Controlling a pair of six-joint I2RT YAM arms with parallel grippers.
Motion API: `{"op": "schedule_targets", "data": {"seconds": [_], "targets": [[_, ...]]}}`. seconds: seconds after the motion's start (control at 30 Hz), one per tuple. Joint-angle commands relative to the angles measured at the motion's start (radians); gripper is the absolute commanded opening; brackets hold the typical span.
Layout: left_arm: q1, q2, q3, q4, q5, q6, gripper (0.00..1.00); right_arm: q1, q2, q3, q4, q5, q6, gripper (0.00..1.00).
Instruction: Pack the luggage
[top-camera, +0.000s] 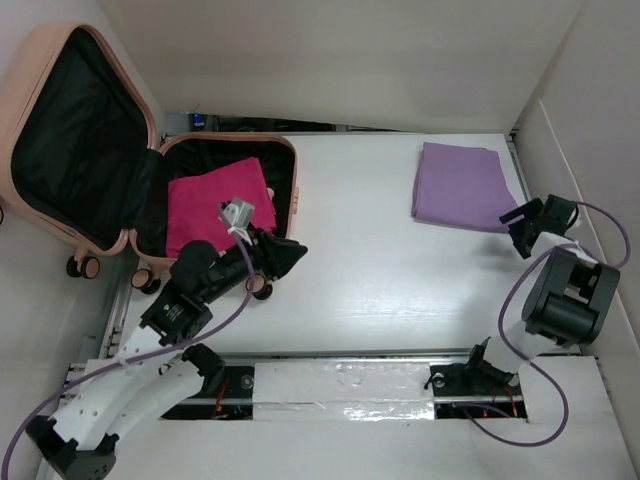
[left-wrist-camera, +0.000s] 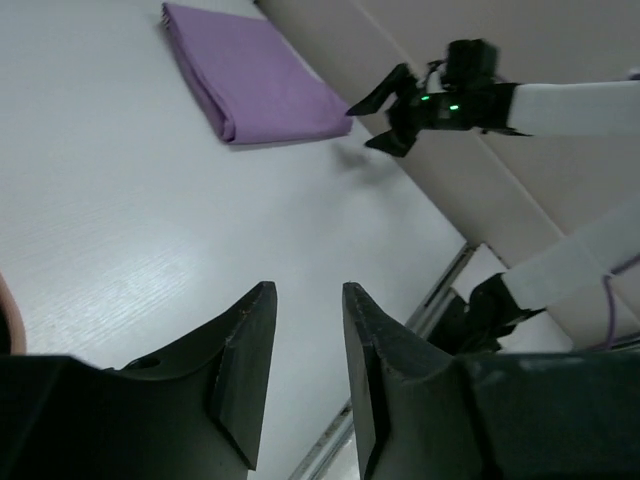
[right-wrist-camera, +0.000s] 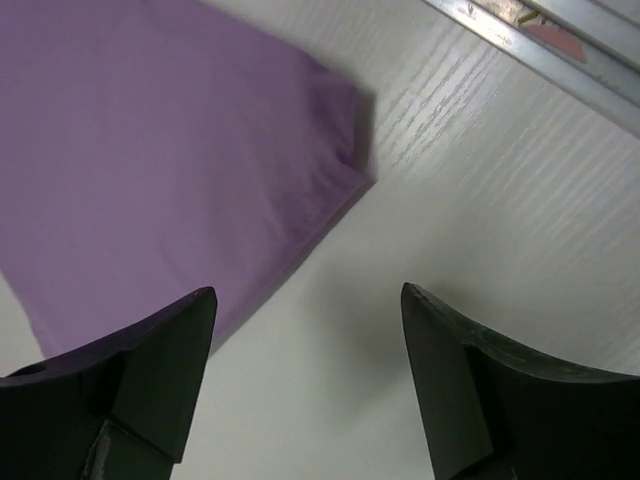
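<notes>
The peach-pink luggage (top-camera: 80, 130) lies open at the far left, its black-lined lid leaning back. A folded magenta cloth (top-camera: 205, 205) lies in its base. A folded purple cloth (top-camera: 462, 185) lies on the table at the far right; it also shows in the left wrist view (left-wrist-camera: 255, 80) and the right wrist view (right-wrist-camera: 150, 150). My left gripper (top-camera: 290, 255) (left-wrist-camera: 308, 290) hovers by the luggage's near right corner, slightly open and empty. My right gripper (top-camera: 514, 232) (right-wrist-camera: 308, 290) (left-wrist-camera: 362, 125) is wide open and empty over the purple cloth's near right corner.
White walls enclose the table at the back and right (top-camera: 570, 150). A metal rail (top-camera: 340, 355) runs along the near edge between the arm bases. The luggage wheels (top-camera: 78, 267) stick out toward the left arm.
</notes>
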Motion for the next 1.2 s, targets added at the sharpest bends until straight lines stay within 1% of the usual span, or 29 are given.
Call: {"op": "schedule_targets", "data": {"seconds": [0.0, 0.03, 0.07, 0.1, 0.17, 0.23, 0.33, 0.37, 0.47, 0.53, 0.57, 0.6, 0.63, 0.67, 0.73, 0.8, 0.87, 0.93, 1.03, 1.07, 1.1, 1.13, 1.17], "targets": [[-0.004, -0.069, -0.035, 0.084, 0.097, -0.025, 0.31, 0.010, 0.086, 0.118, -0.004, -0.025, 0.043, 0.79], [-0.004, -0.095, -0.049, 0.096, 0.105, -0.036, 0.32, 0.010, 0.129, 0.141, -0.032, -0.013, 0.043, 0.76], [-0.004, -0.103, -0.054, 0.107, 0.119, -0.048, 0.33, 0.010, 0.149, 0.163, -0.052, -0.014, 0.041, 0.69], [-0.004, -0.112, -0.052, 0.115, 0.125, -0.048, 0.34, 0.010, 0.167, 0.202, -0.090, -0.008, 0.041, 0.68], [-0.004, -0.127, -0.031, 0.101, 0.127, -0.042, 0.33, 0.029, 0.206, 0.223, -0.098, 0.006, 0.035, 0.67], [-0.004, -0.164, -0.041, 0.106, 0.119, -0.048, 0.34, 0.039, 0.227, 0.252, -0.127, 0.043, 0.027, 0.67], [-0.004, -0.195, -0.061, 0.115, 0.111, -0.062, 0.34, 0.039, 0.287, 0.298, -0.152, 0.035, 0.024, 0.49], [-0.004, -0.197, -0.064, 0.115, 0.116, -0.064, 0.34, 0.039, 0.301, 0.310, -0.160, 0.035, 0.021, 0.40], [-0.004, -0.197, -0.084, 0.132, 0.127, -0.080, 0.33, 0.039, 0.338, 0.356, -0.196, 0.053, 0.012, 0.26], [-0.004, -0.193, -0.089, 0.146, 0.136, -0.088, 0.33, 0.048, 0.347, 0.368, -0.221, 0.070, 0.007, 0.26], [-0.004, -0.193, -0.090, 0.152, 0.136, -0.091, 0.33, 0.048, 0.349, 0.373, -0.227, 0.073, 0.003, 0.17], [-0.004, -0.193, -0.090, 0.162, 0.139, -0.094, 0.33, 0.048, 0.350, 0.384, -0.248, 0.078, -0.006, 0.15], [-0.004, -0.192, -0.090, 0.166, 0.139, -0.097, 0.33, 0.057, 0.350, 0.385, -0.253, 0.076, -0.017, 0.06], [0.005, -0.190, -0.089, 0.166, 0.139, -0.097, 0.33, 0.057, 0.347, 0.385, -0.258, 0.075, -0.017, 0.01], [0.005, -0.189, -0.086, 0.158, 0.131, -0.099, 0.33, 0.078, 0.318, 0.375, -0.272, 0.070, -0.037, 0.00], [0.005, -0.187, -0.089, 0.149, 0.111, -0.097, 0.33, 0.132, 0.286, 0.359, -0.282, 0.078, -0.057, 0.00], [0.005, -0.178, -0.103, 0.152, 0.098, -0.113, 0.34, 0.173, 0.213, 0.300, -0.267, 0.079, -0.059, 0.00], [0.005, -0.151, -0.101, 0.155, 0.099, -0.117, 0.34, 0.239, 0.165, 0.228, -0.239, 0.038, -0.059, 0.00], [0.005, -0.135, -0.103, 0.143, 0.081, -0.133, 0.34, 0.336, 0.086, 0.171, -0.230, -0.042, -0.062, 0.00], [0.005, -0.137, -0.107, 0.143, 0.059, -0.140, 0.34, 0.358, 0.066, 0.133, -0.230, -0.063, -0.059, 0.00], [0.005, -0.138, -0.109, 0.144, 0.045, -0.146, 0.34, 0.380, 0.024, 0.105, -0.203, -0.116, -0.037, 0.00], [0.005, -0.138, -0.116, 0.147, 0.033, -0.159, 0.33, 0.438, 0.005, 0.077, -0.190, -0.135, -0.025, 0.00], [0.005, -0.138, -0.123, 0.150, 0.012, -0.166, 0.33, 0.471, -0.012, 0.033, -0.181, -0.149, -0.013, 0.00]]}}
